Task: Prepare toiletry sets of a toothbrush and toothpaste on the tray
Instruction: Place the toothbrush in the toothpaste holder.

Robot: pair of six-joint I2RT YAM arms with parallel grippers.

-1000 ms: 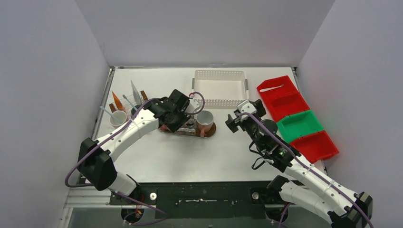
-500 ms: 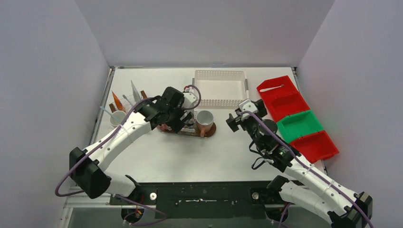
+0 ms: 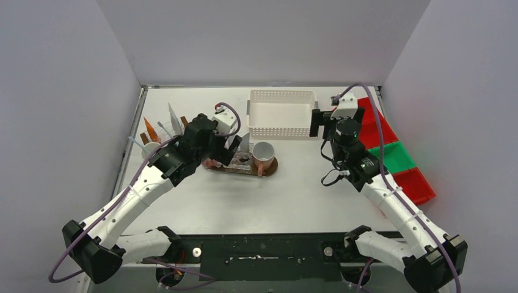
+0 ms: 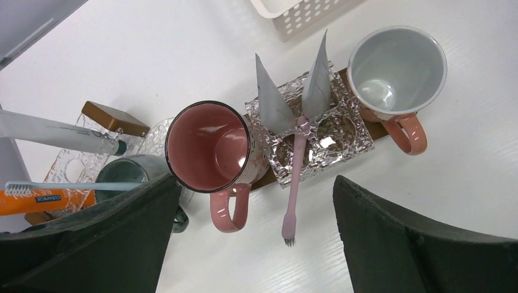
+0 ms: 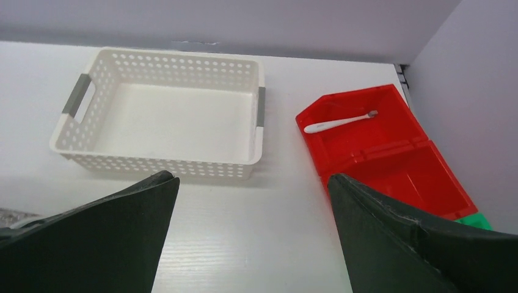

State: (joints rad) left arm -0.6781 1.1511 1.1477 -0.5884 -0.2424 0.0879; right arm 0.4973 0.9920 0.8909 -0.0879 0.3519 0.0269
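Left tool (image 4: 255, 235), jaws apart, hangs over a pink toothbrush (image 4: 297, 174) seemingly lying across the tray (image 4: 374, 130); right tool (image 5: 253, 235) apart near white basket (image 5: 165, 116).

Before me lay a white table (image 3: 244, 195) with a faint wood grain (plainest in the close views). It was matte and evenly lit, so the shadows on it were soft and short. Three plain, pale grey-lilac walls boxed it in: the back wall (image 3: 262, 36) met the table's far edge, and the left wall (image 3: 55, 91) and right wall (image 3: 464, 79) slanted in at either side. A black strip (image 3: 262, 251) ran along the near edge.
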